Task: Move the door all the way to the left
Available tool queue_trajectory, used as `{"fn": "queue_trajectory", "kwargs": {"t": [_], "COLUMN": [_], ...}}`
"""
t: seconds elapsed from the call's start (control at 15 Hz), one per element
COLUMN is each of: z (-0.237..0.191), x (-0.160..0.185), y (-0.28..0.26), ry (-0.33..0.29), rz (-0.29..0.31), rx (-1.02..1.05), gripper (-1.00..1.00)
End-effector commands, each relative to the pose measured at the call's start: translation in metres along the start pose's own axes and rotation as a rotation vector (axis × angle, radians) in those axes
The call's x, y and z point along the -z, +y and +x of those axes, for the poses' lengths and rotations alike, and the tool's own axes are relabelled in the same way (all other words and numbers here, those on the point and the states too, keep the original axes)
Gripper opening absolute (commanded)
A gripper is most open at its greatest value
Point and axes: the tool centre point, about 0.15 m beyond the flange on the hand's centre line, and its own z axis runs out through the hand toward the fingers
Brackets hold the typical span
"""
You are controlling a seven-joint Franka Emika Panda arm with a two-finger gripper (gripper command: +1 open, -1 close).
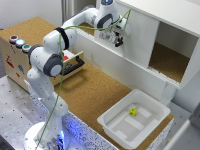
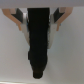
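The door [image 1: 132, 37] is getting gripped at its dark handle [image 2: 40, 42]: the claw [image 1: 118, 41] is sitting narrow, fingers [image 2: 19, 22] hugging both sides. White tray [image 1: 112, 124] is sitting near, on the cork surface [image 1: 92, 92].

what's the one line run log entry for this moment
stage: at handle | gripper: around the door handle, closure unclear | door: covering cabinet's middle in exterior view | tray: untouched
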Motion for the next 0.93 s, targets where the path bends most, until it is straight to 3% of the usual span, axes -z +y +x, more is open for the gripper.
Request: {"fn": "queue_trajectory", "kwargs": {"t": [0.0, 0.33, 0.53, 0.87], "z": [0.037, 0.055, 0.066, 0.079], "x": [-0.011, -0.020, -0.028, -0.035], "y": [-0.052, -0.085, -0.102, -0.135], "ry": [0.036, 0.005, -0.009, -0.025], "rz": [-0.121, -0.099, -0.128, -0.114], "rx": [0.006, -0.039, -0.068, -0.102], "gripper": [-1.00, -1.00, -1.00, -1.00]}}
